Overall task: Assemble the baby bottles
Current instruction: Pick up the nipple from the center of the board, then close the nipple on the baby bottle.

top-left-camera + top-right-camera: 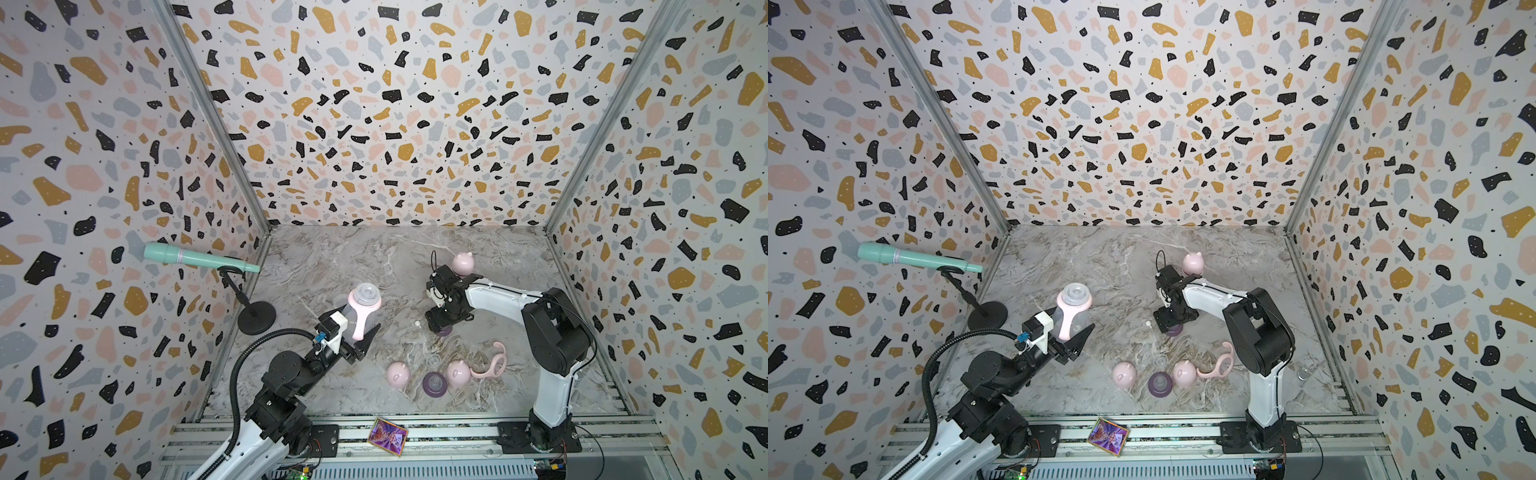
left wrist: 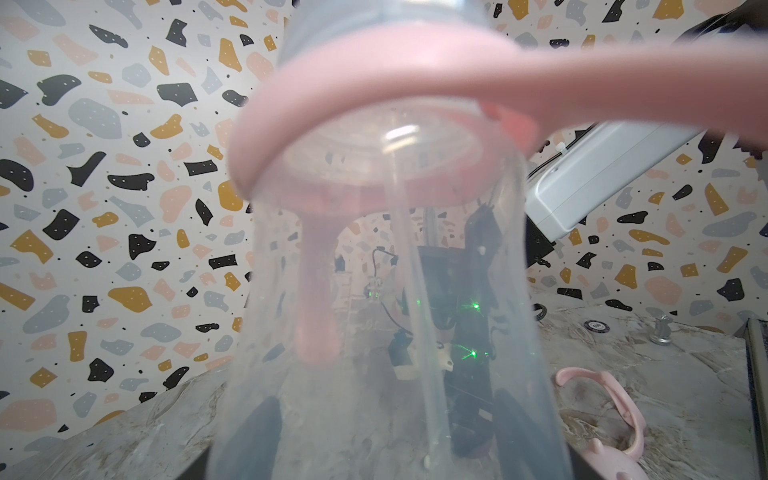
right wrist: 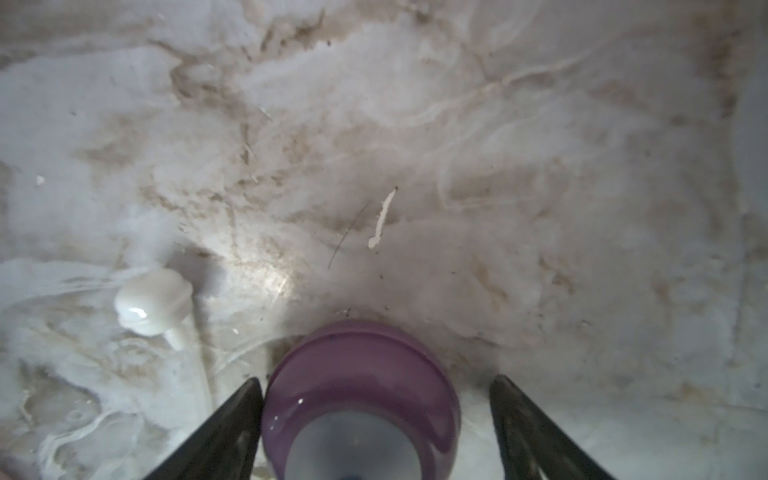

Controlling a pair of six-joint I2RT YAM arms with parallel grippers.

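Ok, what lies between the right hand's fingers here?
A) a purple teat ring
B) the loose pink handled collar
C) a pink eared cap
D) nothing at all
A: the right wrist view shows the purple teat ring on the table between the open fingers of the right hand, with a gap on one side.

teal microphone (image 1: 183, 256), patterned card (image 1: 387, 436), white peg (image 3: 151, 301)

The translucent purple teat ring (image 3: 361, 386) is cut off by the right wrist view's edge. In both top views it is mostly hidden beneath the right pincer (image 1: 441, 326).
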